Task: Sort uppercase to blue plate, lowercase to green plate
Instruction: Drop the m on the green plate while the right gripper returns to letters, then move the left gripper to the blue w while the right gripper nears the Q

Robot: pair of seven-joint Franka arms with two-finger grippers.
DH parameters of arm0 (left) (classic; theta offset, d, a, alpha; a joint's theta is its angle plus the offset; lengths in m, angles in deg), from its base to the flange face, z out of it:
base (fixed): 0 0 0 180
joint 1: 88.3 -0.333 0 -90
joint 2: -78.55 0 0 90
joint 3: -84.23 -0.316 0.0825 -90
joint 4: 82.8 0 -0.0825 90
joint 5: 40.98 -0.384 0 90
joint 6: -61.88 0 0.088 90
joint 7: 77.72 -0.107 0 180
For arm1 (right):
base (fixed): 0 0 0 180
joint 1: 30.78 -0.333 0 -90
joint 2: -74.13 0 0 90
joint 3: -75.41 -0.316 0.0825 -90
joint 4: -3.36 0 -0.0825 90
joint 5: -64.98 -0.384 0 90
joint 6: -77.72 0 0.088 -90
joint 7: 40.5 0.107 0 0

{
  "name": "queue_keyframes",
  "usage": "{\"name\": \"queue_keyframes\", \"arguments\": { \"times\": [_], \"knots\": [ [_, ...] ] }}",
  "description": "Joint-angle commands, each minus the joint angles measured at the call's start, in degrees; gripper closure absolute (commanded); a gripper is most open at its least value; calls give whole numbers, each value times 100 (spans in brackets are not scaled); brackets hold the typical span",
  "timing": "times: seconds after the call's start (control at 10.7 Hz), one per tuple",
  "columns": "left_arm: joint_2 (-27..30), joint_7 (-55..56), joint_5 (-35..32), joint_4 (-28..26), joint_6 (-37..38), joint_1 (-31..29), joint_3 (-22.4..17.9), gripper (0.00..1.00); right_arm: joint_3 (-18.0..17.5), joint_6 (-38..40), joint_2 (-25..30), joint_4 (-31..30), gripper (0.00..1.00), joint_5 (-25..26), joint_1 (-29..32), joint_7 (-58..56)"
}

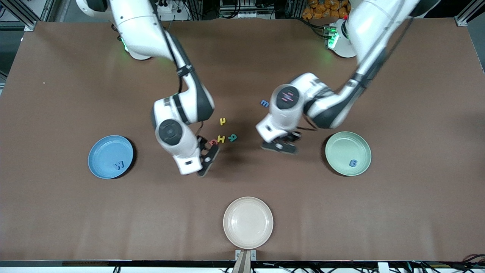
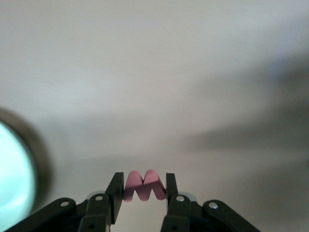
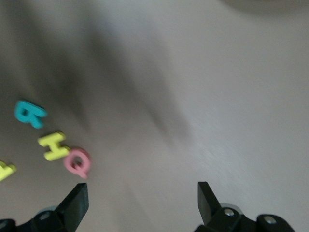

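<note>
My left gripper [image 2: 143,191] is shut on the red w [image 2: 137,183]. It hangs over the bare table [image 1: 281,145] beside the green plate [image 1: 341,146], whose rim also shows in the left wrist view [image 2: 12,179]. A blue g [image 1: 352,163] lies in that plate. My right gripper [image 3: 142,195] is open and empty over the table [image 1: 209,153], right next to the red Q [image 3: 77,162]. The yellow H [image 1: 221,139], teal R [image 1: 232,137] and yellow u [image 1: 223,121] lie close by. A blue m [image 1: 264,102] lies near the left arm. The blue plate [image 1: 102,151] holds a blue W [image 1: 119,165].
A beige plate [image 1: 247,222] stands at the table's front edge, nearest the front camera. The two arms reach in close to each other over the middle of the brown table [image 1: 57,94].
</note>
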Motion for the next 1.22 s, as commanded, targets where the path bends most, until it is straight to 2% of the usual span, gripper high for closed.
{"name": "queue_keyframes", "arguments": {
  "times": [0.0,0.09,0.19,0.38,0.66,0.84,0.94,1.03,1.13],
  "knots": [
    [34,-1165,-15,-155,29,-1094,172,91,50,-139,-99,-93,0,-58,-261,-142],
    [-9,-1728,-6,-163,29,-1307,93,90,-2,-139,-152,-102,0,-66,-279,-342],
    [-53,-2047,-24,-198,29,-1370,-238,90,-55,-139,-187,-102,0,-67,-227,-605],
    [-229,-2147,-24,-207,29,-1388,-583,86,-73,-165,-205,-276,0,-75,-226,-915],
    [-274,-1963,-15,-496,29,-1336,-611,84,-134,-700,-161,-830,0,-84,-314,-951],
    [-230,-1962,-15,-611,38,-1335,-672,54,-169,-728,-153,-849,0,-84,-384,-942],
    [-221,-1945,-6,-577,29,-1327,-672,31,-169,-806,-144,-910,0,-93,-445,-942],
    [-142,-1945,-6,-559,38,-1283,-672,21,-169,-886,-118,-972,0,-93,-498,-898],
    [-98,-1945,2,-524,151,-1239,-672,3,-169,-912,-100,-1007,0,-93,-533,-881]
  ]
}}
